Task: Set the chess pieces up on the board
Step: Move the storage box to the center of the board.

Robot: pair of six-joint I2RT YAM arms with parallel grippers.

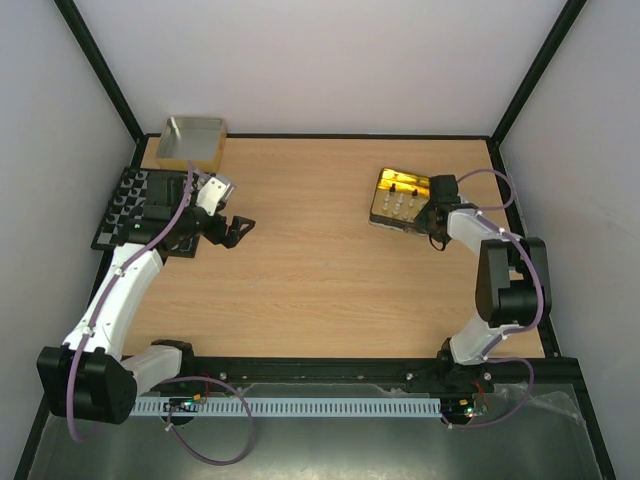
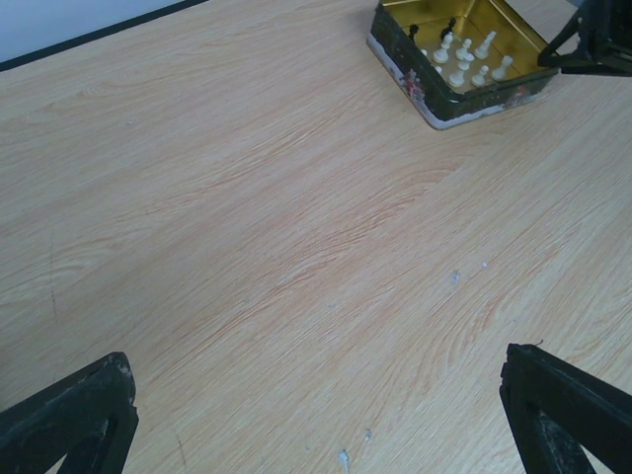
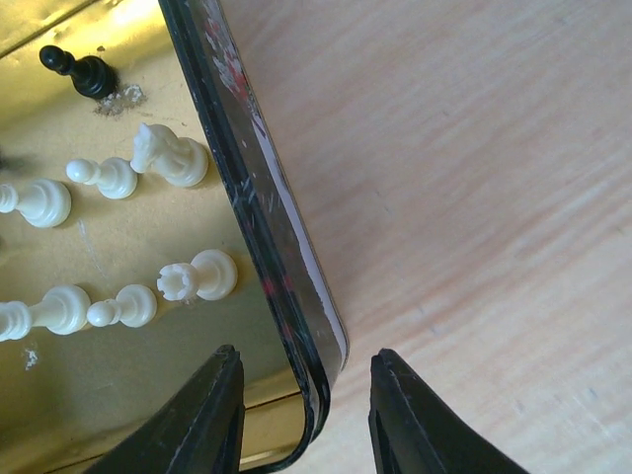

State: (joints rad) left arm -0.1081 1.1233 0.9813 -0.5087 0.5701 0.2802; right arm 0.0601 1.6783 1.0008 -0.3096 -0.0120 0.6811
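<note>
The board [image 1: 128,212] lies at the table's far left with black chess pieces [image 1: 124,196] standing on it, partly hidden by my left arm. My left gripper [image 1: 237,228] hovers just right of the board, open wide over bare wood [image 2: 316,357]. Several cream-white pieces [image 3: 188,276] and two black ones [image 3: 79,71] stand in the gold tin [image 1: 384,187] at the far right. My right gripper [image 3: 306,357] is open and straddles the tin's wall [image 3: 247,168] near a corner. One finger is inside the tin, the other outside, and gaps show on both sides.
A grey box with a tan rim [image 1: 192,140] stands at the back left behind the board. The tin [image 2: 434,104] and my right gripper [image 2: 592,39] appear at the top right of the left wrist view. Black frame posts border the table.
</note>
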